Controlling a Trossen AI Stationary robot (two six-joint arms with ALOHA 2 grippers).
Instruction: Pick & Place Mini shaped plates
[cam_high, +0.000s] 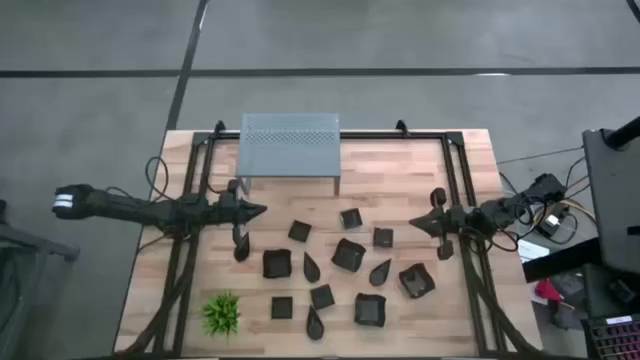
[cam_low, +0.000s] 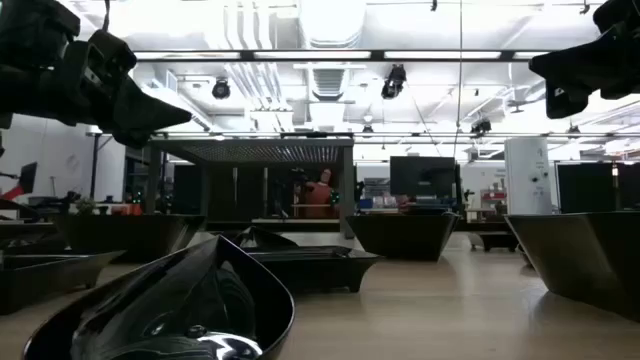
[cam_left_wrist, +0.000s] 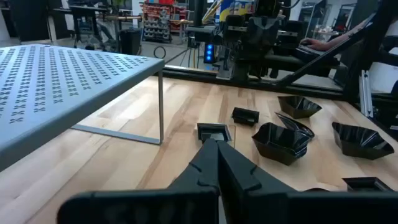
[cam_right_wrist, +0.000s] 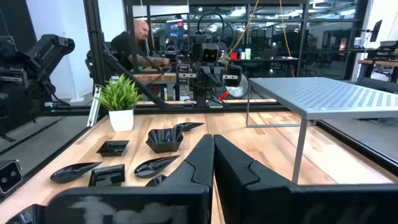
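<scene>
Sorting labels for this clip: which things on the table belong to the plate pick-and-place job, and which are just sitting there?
Job:
- mini shaped plates, black, square and teardrop, scattered over the table's middle
- left gripper, shut, empty
- right gripper, shut, empty

Lying about:
- green plant
- grey perforated shelf

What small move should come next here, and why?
Probably open the right gripper and move it toward the nearest small square plate. Both grippers are shut and hold nothing, the right gripper waits at the table's right side, and all the black plates lie on the wood, none on the grey perforated shelf.
</scene>
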